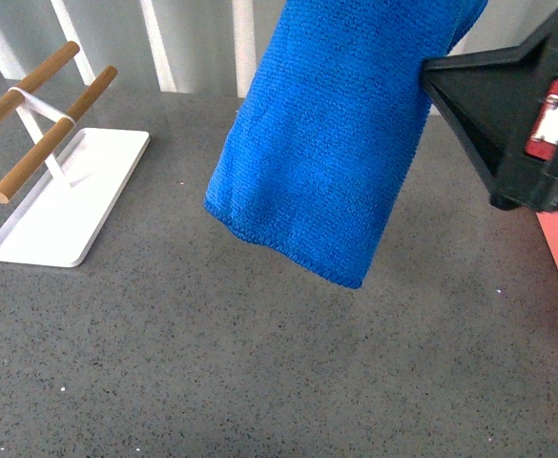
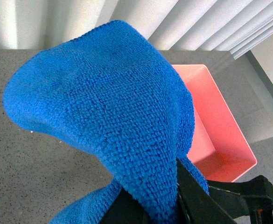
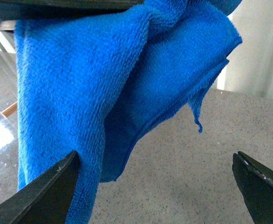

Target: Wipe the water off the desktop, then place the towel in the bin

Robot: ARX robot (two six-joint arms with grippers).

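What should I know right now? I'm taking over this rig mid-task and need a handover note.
Left pincer: shut on the blue towel, which hangs clear of the desktop.
Right pincer: open beside the hanging towel, gripping nothing.
Pink bin: on the desktop at the robot's right, empty as far as seen.
Done: no water visible, so wiping looks finished.
Left: carry the towel over the bin and release.
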